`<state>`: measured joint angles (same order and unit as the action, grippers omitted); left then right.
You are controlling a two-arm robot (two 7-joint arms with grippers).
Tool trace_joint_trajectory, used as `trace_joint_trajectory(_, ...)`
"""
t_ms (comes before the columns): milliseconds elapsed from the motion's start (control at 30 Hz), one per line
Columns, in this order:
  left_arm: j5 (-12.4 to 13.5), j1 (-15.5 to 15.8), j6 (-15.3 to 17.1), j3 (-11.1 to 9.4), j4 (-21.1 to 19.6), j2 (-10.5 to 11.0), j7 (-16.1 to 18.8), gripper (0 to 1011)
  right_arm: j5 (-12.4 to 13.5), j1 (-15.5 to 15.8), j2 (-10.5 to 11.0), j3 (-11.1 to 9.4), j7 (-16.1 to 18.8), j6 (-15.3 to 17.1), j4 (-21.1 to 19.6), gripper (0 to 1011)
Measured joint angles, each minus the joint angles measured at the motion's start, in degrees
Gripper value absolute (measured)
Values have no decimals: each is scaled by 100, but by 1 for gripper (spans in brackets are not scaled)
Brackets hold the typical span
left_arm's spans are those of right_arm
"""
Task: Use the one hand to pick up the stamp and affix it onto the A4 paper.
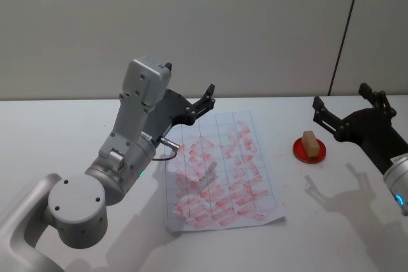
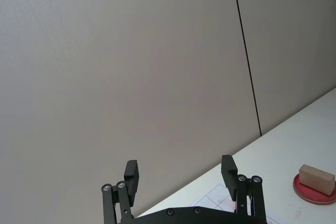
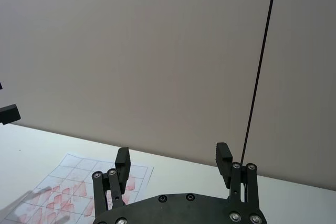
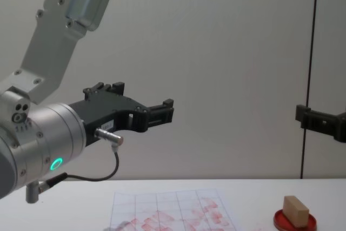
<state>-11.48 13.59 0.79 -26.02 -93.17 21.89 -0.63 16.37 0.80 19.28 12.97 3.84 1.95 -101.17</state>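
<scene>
Stamp (image 1: 310, 143) is not gripped. It sits on the red ink-pad dish (image 1: 298, 151), right of centre in the head view.

- Right gripper (image 1: 340, 95): at the right edge of the frame, just above the dish in the picture. Fingers are spread wide with nothing between them. In the chest view it hangs high over the worktop (image 1: 64, 132), well clear of the stamp.
- Left gripper (image 1: 189, 78): upper centre-left of the frame. It is also spread and empty, raised off the worktop and pointing toward the grey wall (image 1: 255, 23).
- A4 paper (image 1: 223, 170): flat at centre frame, with a faint grid and many red stamp marks. Its top-left corner lies under the left gripper in the picture.
- Dish and stamp lie just right of the paper and do not touch it.
</scene>
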Motion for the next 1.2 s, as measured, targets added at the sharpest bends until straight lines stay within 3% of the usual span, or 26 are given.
trace_joint_trajectory(867,0,0,0,0,0,0,1,1001,-11,-3,-20,6,-20,28,-6,1001)
trace_joint_trajectory(1200,0,0,0,0,0,0,1,1001,-219,-82,-285,150,-401,524,45,1001)
